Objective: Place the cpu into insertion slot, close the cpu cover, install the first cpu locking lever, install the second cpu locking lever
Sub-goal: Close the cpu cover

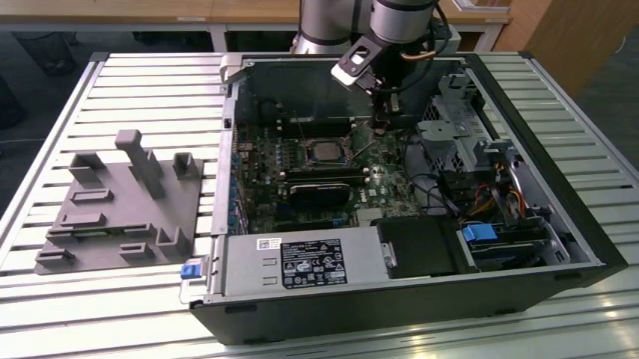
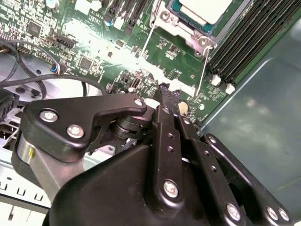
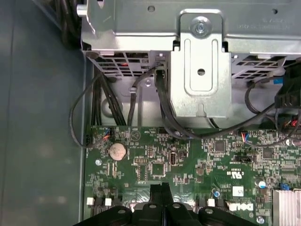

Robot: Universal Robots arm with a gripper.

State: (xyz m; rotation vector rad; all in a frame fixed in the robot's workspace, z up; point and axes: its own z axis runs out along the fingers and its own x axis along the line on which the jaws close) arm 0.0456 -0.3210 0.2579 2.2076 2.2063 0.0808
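The cpu (image 1: 322,150), with its silver-grey top (image 2: 205,8), lies in the insertion slot (image 1: 322,158) on the green board. The silvery cpu cover (image 2: 187,31) lies down around it. Two thin wire locking levers (image 2: 146,41) (image 2: 205,62) run out from the socket's corners over the board. My gripper (image 1: 381,133) hangs just above the board, to the exterior view's right of the socket. Its black fingertips (image 2: 168,93) are pressed together with nothing between them, as the first wrist view (image 3: 161,192) also shows.
The open computer case (image 1: 559,224) lies on a slatted table. Inside are a black graphics card (image 1: 319,196), memory slots (image 2: 244,42), a metal drive cage (image 3: 201,75), black cables (image 3: 162,108) and a coin battery (image 3: 117,151). A grey fixture (image 1: 120,202) stands at the exterior view's left.
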